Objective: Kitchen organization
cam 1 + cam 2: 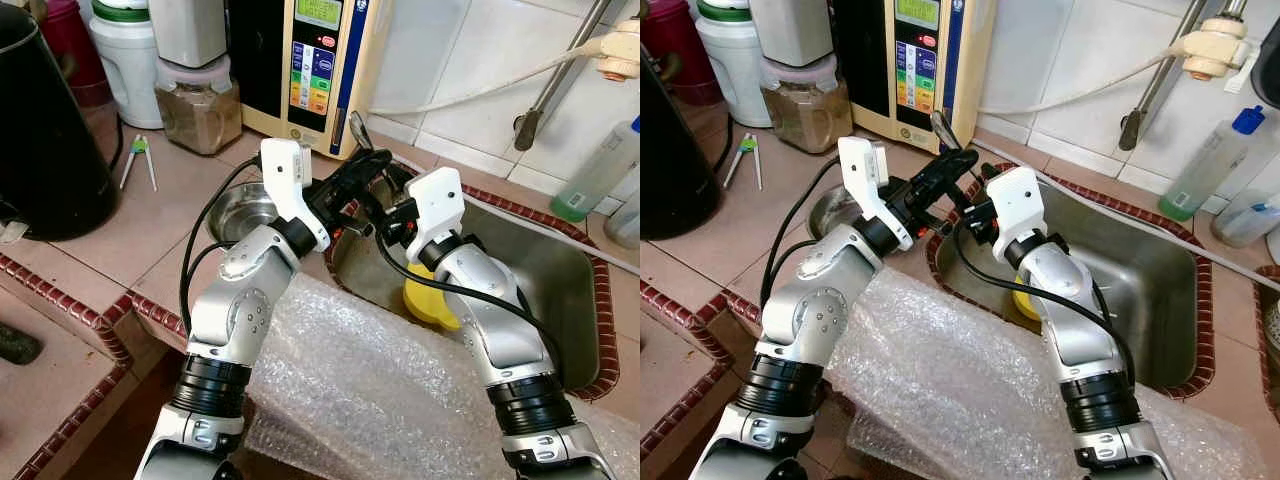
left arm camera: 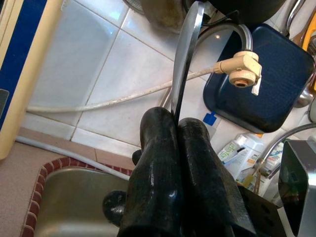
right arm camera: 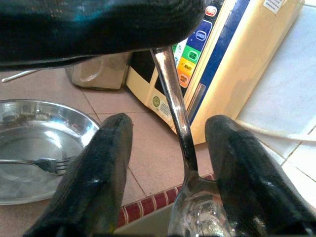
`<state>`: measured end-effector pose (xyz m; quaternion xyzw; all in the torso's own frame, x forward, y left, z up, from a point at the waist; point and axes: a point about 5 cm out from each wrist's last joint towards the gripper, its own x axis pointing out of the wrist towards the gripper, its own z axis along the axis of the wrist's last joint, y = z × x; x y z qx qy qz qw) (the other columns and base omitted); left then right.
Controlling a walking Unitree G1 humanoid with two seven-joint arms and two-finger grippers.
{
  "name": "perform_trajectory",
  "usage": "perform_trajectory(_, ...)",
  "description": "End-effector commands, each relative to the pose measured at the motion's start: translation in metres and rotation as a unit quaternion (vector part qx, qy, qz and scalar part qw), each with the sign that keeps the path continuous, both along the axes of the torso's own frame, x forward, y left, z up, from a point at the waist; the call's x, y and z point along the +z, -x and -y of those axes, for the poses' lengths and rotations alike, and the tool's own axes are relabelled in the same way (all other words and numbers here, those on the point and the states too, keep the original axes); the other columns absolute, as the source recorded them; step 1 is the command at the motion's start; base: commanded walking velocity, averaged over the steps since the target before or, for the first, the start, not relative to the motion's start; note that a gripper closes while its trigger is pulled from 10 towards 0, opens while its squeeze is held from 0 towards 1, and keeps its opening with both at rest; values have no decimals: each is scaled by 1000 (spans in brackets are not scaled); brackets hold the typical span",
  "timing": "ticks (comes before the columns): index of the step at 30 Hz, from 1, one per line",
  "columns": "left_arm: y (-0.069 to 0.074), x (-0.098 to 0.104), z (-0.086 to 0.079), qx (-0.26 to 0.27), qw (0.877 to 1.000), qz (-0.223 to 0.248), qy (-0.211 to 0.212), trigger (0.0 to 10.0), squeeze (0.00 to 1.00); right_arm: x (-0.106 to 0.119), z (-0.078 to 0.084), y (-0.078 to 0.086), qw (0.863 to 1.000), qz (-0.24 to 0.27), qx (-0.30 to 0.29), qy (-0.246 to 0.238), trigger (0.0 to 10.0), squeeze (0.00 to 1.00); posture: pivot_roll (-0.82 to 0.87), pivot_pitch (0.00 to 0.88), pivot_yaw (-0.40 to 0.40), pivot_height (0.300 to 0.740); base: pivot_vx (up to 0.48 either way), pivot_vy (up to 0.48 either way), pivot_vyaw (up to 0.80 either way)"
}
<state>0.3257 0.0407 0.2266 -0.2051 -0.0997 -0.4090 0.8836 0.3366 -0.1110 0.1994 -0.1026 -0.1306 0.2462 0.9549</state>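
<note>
Overhead, left gripper point(image 2: 176, 129) pinches a slim steel spoon point(image 2: 185, 54); right gripper point(image 3: 170, 143) (rubbery fingers) gapes.

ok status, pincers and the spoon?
Left pincer shut on spoon handle, over sink edge. Right pincer open, straddling spoon. Fork in steel bowl alongside.

Left gripper point(image 1: 362, 160) over sink point(image 1: 560, 290) rim, spoon point(image 2: 183, 64) clamped between fingers. Right gripper point(image 3: 170, 148) just beside, spoon between its spread fingers. Bowl point(image 3: 39, 148) holding fork point(image 3: 42, 163) left of both.
</note>
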Motion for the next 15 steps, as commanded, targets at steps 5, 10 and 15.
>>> perform_trajectory(5, 4, 4, 5, -14, 1000, 9, 0, 0, 0, 2, 4, -1, 1000, 5, -1, 5, 0, 0, 8, 84, -81, 740, 0, 0, 0)
perform_trajectory(10, 4, 4, 5, -14, 1000, 9, 0, 0, 0, 2, 4, -1, 1000, 5, -1, 5, 0, 0, 8, 84, -81, 740, 0, 0, 0)
perform_trajectory(15, 8, -5, 6, -7, 999, 13, -31, 0, 0, -6, 20, -15, 999, -6, -37, 17, 0, 0, 14, 92, -83, 740, 0, 0, 0)
